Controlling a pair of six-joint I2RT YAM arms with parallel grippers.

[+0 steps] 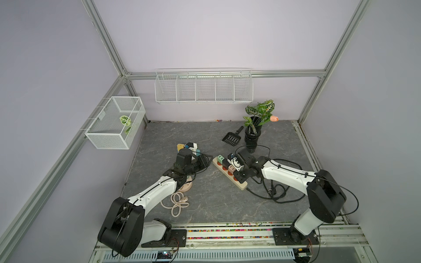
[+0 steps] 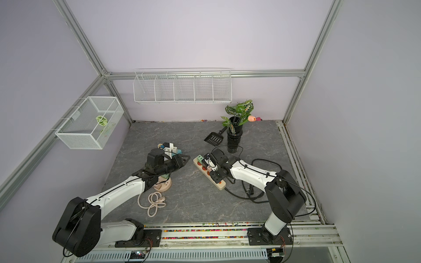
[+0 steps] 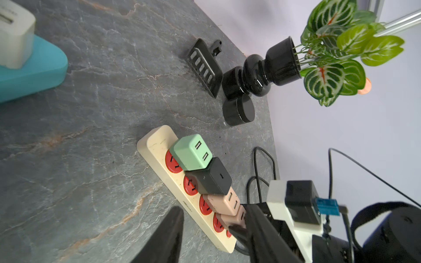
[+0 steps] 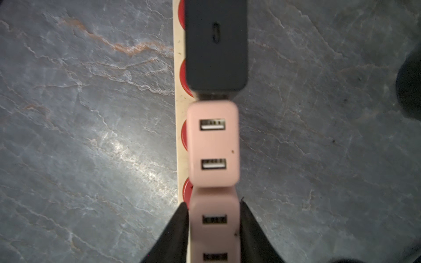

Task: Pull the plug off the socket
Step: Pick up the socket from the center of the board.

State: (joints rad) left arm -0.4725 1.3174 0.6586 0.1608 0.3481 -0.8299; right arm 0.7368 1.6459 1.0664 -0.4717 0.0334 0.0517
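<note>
**Grasp stage of the unplugging task.** The right gripper (image 4: 213, 205) stands over the socket row with its two black fingers (image 4: 176, 230) at opposite flanks of a pink plug (image 4: 214, 230); the jaws have not yet closed on it. This plug is seated in the power strip (image 4: 180, 107), fourth in a tight row. Next in line is a second pink plug (image 4: 213, 143), which it touches, then a black plug (image 4: 216, 43) and, at the far end, a green plug (image 3: 191, 151). The left gripper (image 1: 208, 162) hovers just beside that far end with its jaws apart and nothing between them. The strip lies flat on the grey table (image 4: 91, 136). No plug has yet left its socket. Once the jaws close, the next move probably calls for a straight pull along the prongs, away from the strip's face. The strip may lift with the plug, so the free gripper would do well to press it down.
</note>
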